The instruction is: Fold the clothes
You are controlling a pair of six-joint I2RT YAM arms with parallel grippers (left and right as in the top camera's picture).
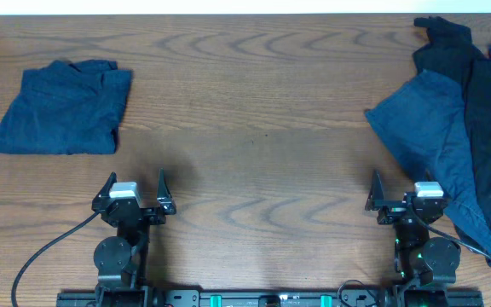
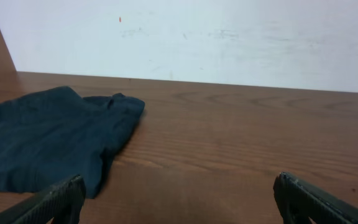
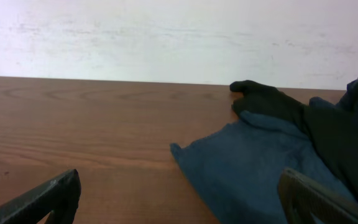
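A folded mid-blue garment [image 1: 62, 107] lies at the table's far left; it also shows in the left wrist view [image 2: 42, 140]. A loose heap of clothes lies at the right: a mid-blue piece [image 1: 429, 128] and a dark navy piece [image 1: 484, 102] over it, seen too in the right wrist view [image 3: 260, 165]. My left gripper [image 1: 135, 194] is open and empty near the front edge, below the folded garment. My right gripper [image 1: 407, 196] is open and empty, its right finger next to the heap's edge. No buttons or label show.
The wooden table [image 1: 254, 136] spans the view, with a white wall behind it [image 2: 197, 37]. Black cables run from both arm bases at the front edge. The heap hangs toward the table's right edge.
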